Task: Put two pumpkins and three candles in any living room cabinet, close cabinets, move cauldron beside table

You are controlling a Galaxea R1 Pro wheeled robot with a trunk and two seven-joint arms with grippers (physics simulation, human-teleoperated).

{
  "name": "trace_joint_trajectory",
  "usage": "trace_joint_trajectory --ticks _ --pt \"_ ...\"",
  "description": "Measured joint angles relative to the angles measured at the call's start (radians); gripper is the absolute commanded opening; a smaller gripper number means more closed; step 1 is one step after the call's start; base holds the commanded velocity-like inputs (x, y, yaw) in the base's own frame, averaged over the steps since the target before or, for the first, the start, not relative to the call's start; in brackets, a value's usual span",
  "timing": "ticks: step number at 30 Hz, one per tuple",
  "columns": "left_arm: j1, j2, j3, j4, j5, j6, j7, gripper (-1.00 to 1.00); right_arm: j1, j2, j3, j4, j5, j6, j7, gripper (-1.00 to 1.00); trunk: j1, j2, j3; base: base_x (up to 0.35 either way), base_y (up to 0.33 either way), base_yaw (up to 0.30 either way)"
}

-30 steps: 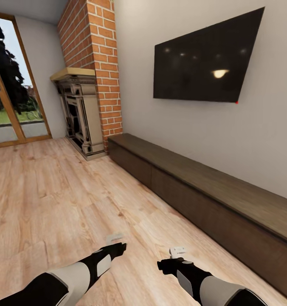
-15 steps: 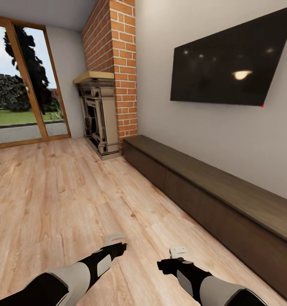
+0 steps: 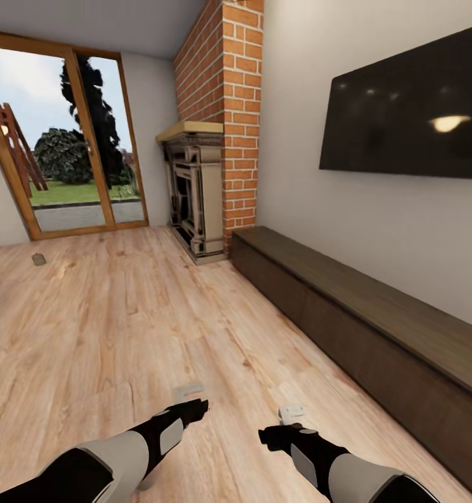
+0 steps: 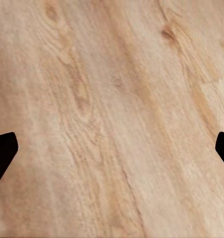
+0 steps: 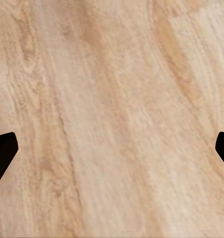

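Note:
The cabinet [image 3: 375, 335], a long low dark-brown unit, runs along the right wall under the TV, and its fronts look shut. My left gripper [image 3: 196, 404] and right gripper [image 3: 269, 436] hang low over the bare wooden floor, both open with nothing between them. In the left wrist view the dark fingertips [image 4: 2, 151] stand wide apart over floorboards, and the right wrist view shows its fingertips [image 5: 2, 148] the same way. The pumpkins, the other two candles, cauldron and table are out of view.
A brick chimney with a fireplace [image 3: 194, 188] stands at the cabinet's far end. A black TV [image 3: 410, 112] hangs on the wall above it. A wood-framed glass door [image 3: 75, 147] closes the far wall. A small grey candle [image 3: 38, 259] lies on the floor near it.
The camera has turned left, so the fireplace, TV and cabinet have slid right in the picture and more of the glass door shows. Both arms hold the same pose.

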Motion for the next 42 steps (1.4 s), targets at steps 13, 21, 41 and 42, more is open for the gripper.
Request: trace_joint_trajectory --ticks 13,21,41,42 --pt "0.000 -0.001 0.000 0.000 0.000 0.000 0.000 1.00 0.000 0.000 0.000 0.000 0.000 0.000 0.000 1.00 0.000 0.000 0.009 0.001 0.001 0.253" --pt "0.000 0.000 0.000 0.000 0.000 0.000 0.000 1.00 0.000 0.000 0.000 0.000 0.000 0.000 0.000 1.00 0.000 0.000 0.014 0.000 0.000 0.261" --pt "0.000 0.000 0.000 0.000 0.000 0.000 0.000 1.00 0.000 0.000 -0.001 0.000 0.000 0.001 -0.006 1.00 0.000 0.000 0.018 0.000 0.000 0.121" --pt "0.000 0.000 0.000 0.000 0.000 0.000 0.000 1.00 0.000 0.000 -0.001 0.000 0.000 0.000 -0.006 1.00 0.000 0.000 0.018 0.000 0.000 0.001"
